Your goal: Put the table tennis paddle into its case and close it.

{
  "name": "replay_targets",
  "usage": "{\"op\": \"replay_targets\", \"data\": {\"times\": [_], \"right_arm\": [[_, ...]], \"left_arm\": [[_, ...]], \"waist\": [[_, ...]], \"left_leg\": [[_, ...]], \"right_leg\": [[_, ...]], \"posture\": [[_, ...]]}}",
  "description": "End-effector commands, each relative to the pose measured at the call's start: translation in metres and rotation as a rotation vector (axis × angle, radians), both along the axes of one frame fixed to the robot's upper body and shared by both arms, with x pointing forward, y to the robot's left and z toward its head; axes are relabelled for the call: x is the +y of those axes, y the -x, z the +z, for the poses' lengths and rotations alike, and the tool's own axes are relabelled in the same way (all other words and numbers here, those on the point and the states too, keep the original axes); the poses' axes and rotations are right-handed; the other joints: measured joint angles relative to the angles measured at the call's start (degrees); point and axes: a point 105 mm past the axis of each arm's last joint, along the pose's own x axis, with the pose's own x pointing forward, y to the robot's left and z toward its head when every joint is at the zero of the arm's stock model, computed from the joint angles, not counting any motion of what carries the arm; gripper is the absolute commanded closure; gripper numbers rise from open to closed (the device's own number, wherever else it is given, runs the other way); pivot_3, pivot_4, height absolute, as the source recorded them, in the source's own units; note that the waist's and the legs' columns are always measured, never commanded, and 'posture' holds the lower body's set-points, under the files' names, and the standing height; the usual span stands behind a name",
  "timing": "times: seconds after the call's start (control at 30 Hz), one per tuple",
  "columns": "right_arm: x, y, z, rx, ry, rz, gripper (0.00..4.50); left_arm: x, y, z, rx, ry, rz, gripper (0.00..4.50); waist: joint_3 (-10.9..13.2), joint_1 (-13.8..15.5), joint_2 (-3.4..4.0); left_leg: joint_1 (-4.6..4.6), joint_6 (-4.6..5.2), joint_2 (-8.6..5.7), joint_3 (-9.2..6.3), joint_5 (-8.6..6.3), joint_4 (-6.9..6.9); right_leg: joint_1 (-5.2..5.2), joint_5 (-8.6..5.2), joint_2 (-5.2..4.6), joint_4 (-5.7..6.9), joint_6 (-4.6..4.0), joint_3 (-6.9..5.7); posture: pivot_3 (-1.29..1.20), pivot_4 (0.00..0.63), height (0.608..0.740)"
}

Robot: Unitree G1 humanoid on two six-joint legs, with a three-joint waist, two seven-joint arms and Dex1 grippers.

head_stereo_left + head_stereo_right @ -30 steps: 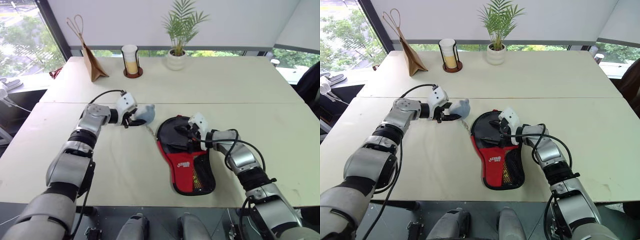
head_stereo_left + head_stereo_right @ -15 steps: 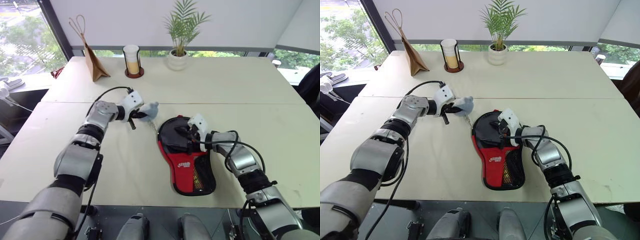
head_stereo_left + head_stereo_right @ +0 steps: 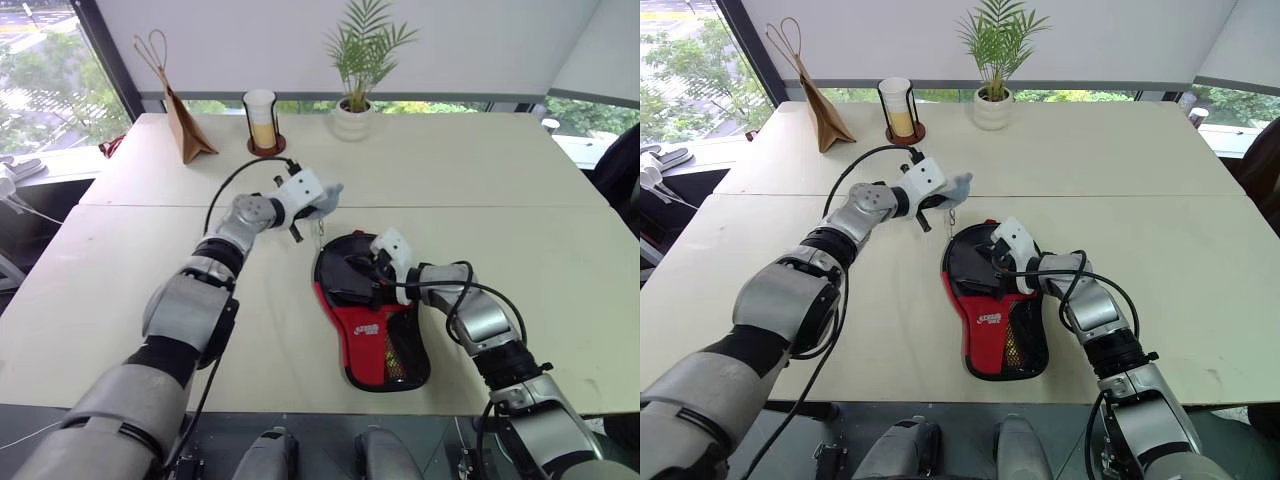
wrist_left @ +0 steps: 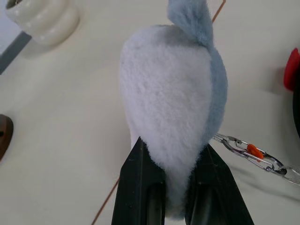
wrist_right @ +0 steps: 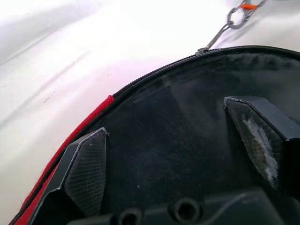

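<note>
Raised rightward, left gripper [image 4: 174, 187] pinches plush charm [image 4: 171, 105] above case [image 3: 365, 300].

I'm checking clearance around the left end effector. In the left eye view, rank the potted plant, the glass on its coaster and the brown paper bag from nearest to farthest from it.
From the left end effector, shut on the plush charm:
1. Glass on its coaster, beyond it, slightly to its left.
2. Potted plant, beyond it, slightly right; nearly as close as the glass.
3. Brown paper bag, far left by the window.
</note>
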Motion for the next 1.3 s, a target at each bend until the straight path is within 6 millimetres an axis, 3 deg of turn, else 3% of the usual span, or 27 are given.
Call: {"op": "replay_targets", "data": {"times": [0.03, 0.4, 0.77, 1.3], "right_arm": [[-0.005, 0.014, -0.052, 0.159, 0.143, -0.036, 0.00], [0.002, 0.037, -0.064, 0.229, 0.170, -0.041, 0.00], [0.009, 0.046, -0.068, 0.262, 0.156, -0.092, 0.00], [0.003, 0.042, -0.071, 0.277, 0.168, -0.137, 0.00]], "left_arm": [[-0.026, -0.003, 0.034, -0.129, 0.003, -0.018, 4.45], [-0.068, 0.004, 0.042, -0.192, -0.015, -0.054, 4.45], [-0.110, 0.018, 0.046, -0.229, 0.002, -0.102, 4.45], [-0.136, 0.031, 0.050, -0.249, 0.084, -0.131, 4.45]], "waist": [[-0.03, 0.02, -0.05], [-0.58, 0.28, -0.24], [-0.81, 0.40, -0.23], [-0.99, 0.40, -0.21]], "left_leg": [[0.00, 0.00, 0.00, 0.00, 0.00, 0.00], [0.01, 0.00, -0.03, 0.01, 0.00, -0.03], [0.01, 0.01, -0.04, 0.01, -0.01, -0.05], [0.13, 0.01, -0.04, 0.02, -0.01, -0.05]], "right_leg": [[0.00, 0.00, 0.00, 0.00, 0.00, 0.00], [0.01, 0.00, -0.02, 0.00, 0.01, 0.00], [0.02, -0.01, -0.03, -0.01, 0.01, 0.00], [0.13, -0.01, -0.02, -0.01, 0.02, 0.01]], "posture": [[0.00, 0.150, 0.740], [0.00, 0.150, 0.740], [0.00, 0.150, 0.740], [0.00, 0.150, 0.740]]}}
